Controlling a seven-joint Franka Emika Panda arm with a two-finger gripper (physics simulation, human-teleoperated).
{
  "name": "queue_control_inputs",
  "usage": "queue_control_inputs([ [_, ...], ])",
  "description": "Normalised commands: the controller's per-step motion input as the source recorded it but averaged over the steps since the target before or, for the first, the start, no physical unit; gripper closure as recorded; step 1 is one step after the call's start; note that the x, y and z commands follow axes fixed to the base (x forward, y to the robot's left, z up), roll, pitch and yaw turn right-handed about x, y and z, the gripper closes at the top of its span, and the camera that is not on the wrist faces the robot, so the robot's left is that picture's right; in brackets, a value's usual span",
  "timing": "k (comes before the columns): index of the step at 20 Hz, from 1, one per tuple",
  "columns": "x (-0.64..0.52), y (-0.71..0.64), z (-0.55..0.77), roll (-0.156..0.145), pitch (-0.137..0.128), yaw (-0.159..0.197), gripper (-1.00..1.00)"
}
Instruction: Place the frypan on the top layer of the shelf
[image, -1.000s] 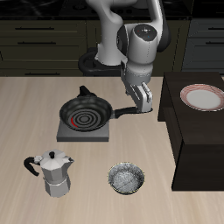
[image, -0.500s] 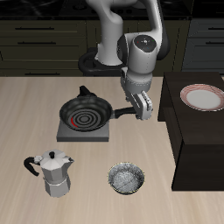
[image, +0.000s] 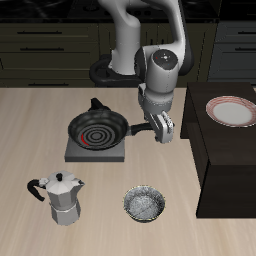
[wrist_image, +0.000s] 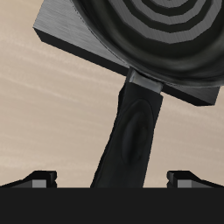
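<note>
The frypan (image: 98, 129) is round and black and sits on the grey square burner plate (image: 76, 153). Its long handle (image: 143, 126) points toward the shelf (image: 226, 165), a large dark blocky unit at the table's side. My gripper (image: 161, 130) is open at the end of the handle, low over the table. In the wrist view the handle (wrist_image: 131, 131) runs between the two fingertips (wrist_image: 40, 178), which stand wide apart on either side without touching it. The gripper (wrist_image: 112, 179) holds nothing.
A white plate with a red rim (image: 232, 110) lies on the shelf's top. A silver moka pot (image: 64, 197) and a small silvery bowl (image: 145, 204) stand near the table's front edge. Dark drawer cabinets line the back.
My gripper has come down a little and turned its fingers onto the handle's end. The frypan has not moved.
</note>
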Motion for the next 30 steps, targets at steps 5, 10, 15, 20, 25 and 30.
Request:
queue_control_inputs([
  [5,0.02,-0.08,-0.12,-0.002,0.03,-0.019,-1.0],
  [10,0.01,-0.03,-0.11,0.005,0.021,-0.012,-1.0],
  [15,0.03,-0.05,-0.04,0.001,0.011,-0.005,-1.0],
  [20,0.06,-0.13,-0.06,-0.008,0.013,-0.023,-1.0],
  [25,0.02,-0.08,-0.07,-0.002,0.011,-0.025,1.0],
  [30,-0.01,-0.06,-0.03,0.002,0.002,-0.021,1.0],
])
